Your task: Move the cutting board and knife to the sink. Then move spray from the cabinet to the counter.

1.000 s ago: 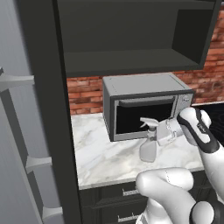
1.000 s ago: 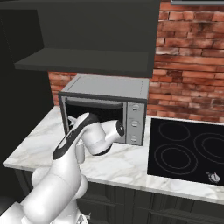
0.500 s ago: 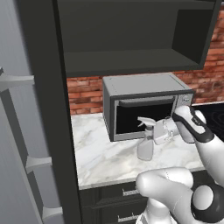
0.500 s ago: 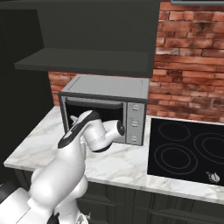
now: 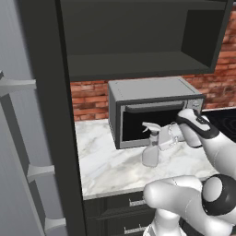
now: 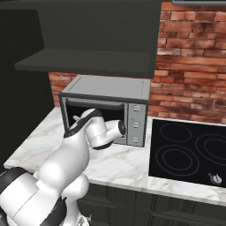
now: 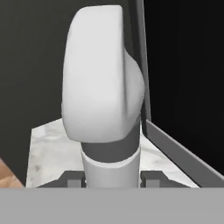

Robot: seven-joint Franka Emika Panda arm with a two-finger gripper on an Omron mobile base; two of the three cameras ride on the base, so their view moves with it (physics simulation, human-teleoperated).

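The pale spray [image 5: 150, 148] stands upright just in front of the microwave, its base at or barely above the white marble counter [image 5: 103, 163]; I cannot tell if it touches. My gripper [image 5: 167, 139] is shut on its slim neck from the right. In the hand view the spray [image 7: 103, 87] looms close, with my gripper [image 7: 111, 178] clamped on the neck and its fingertips [image 7: 72, 178] on either side. The dark open cabinet [image 5: 138, 41] hangs above, its shelf bare. My arm hides the bottle in the right base view. The cutting board, knife and sink are out of view.
A steel microwave [image 5: 152, 108] with a dark window stands on the counter [image 6: 126, 163] against the brick wall. A black glass cooktop [image 6: 190, 150] lies to the right. A tall dark panel [image 5: 44, 120] rises at the counter's left end. Dark drawers [image 5: 115, 207] run below.
The gripper has carried the spray a little back, toward the microwave, and the forearm has shifted with it. The grip is unchanged.
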